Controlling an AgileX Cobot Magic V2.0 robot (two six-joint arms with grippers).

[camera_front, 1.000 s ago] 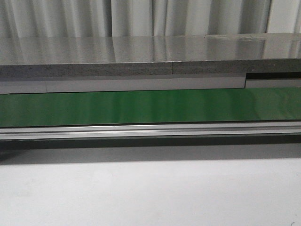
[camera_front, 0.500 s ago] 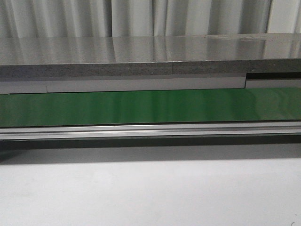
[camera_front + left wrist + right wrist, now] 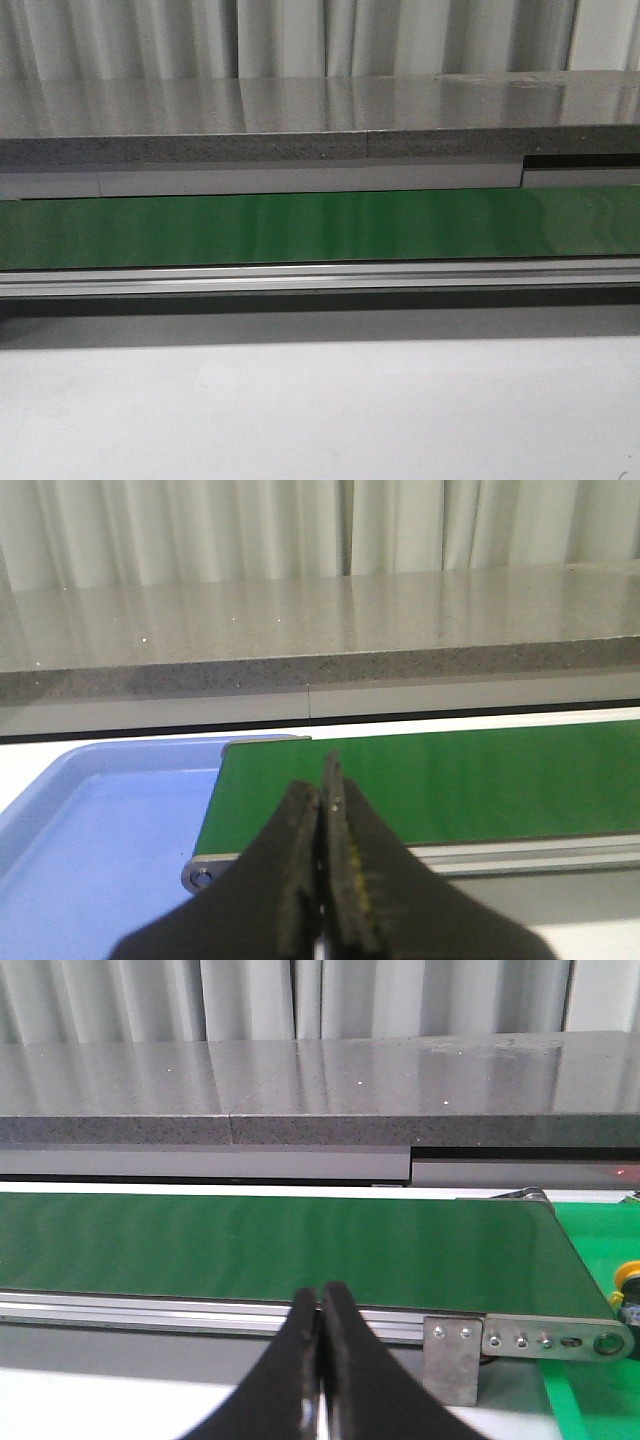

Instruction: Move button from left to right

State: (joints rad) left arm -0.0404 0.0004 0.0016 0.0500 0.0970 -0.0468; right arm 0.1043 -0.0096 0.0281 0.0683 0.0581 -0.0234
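Nearest you, the white table (image 3: 320,410) runs across the front view. Your left gripper (image 3: 322,790) has its jaws pressed together, holding nothing; past its tips lie the blue tray (image 3: 90,850) and the green conveyor belt (image 3: 470,780). Your right gripper (image 3: 321,1305) is likewise closed on nothing, its tips before the aluminium rail (image 3: 200,1310) of the belt. In the right wrist view, the button (image 3: 630,1285) shows as a yellow cap at 3 o'clock, just beyond the belt's end, partly cut off. Farthest stand the grey stone ledge (image 3: 300,120) and the curtain (image 3: 300,35).
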